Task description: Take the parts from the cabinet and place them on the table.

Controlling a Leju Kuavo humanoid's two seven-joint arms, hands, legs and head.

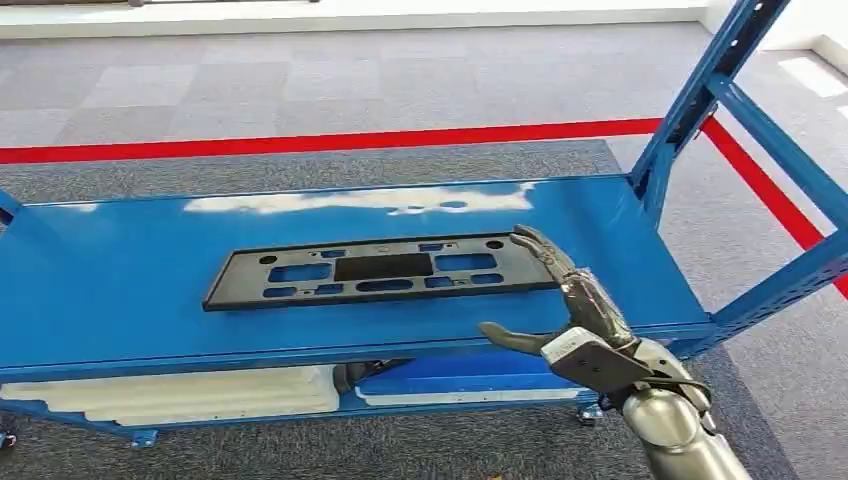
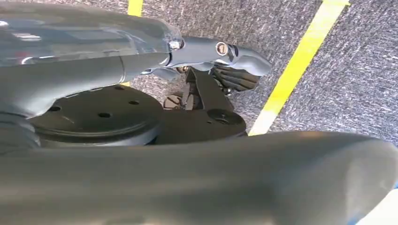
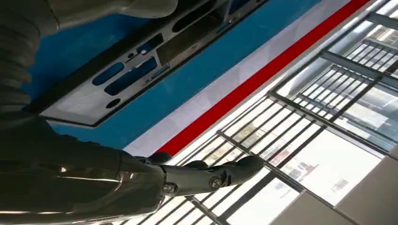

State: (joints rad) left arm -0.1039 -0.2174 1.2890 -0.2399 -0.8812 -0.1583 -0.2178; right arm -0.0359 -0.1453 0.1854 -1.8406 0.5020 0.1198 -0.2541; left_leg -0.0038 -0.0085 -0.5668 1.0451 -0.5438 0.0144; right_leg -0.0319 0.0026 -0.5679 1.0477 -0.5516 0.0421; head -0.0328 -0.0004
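A blue bench (image 1: 120, 300) stood on grey carpet. A flat black part (image 1: 380, 270) lay across its middle, parallel to the front edge. The right robot hand (image 1: 565, 300) hovered released at the part's right end, fingers extended, apparently having set it down. The left robot hand (image 2: 230, 63) hung over the floor, holding another black part.

Grey carpet tiles (image 1: 300, 90) crossed by a red floor line (image 1: 330, 141), with gridded windows (image 3: 328, 108) bright beyond.
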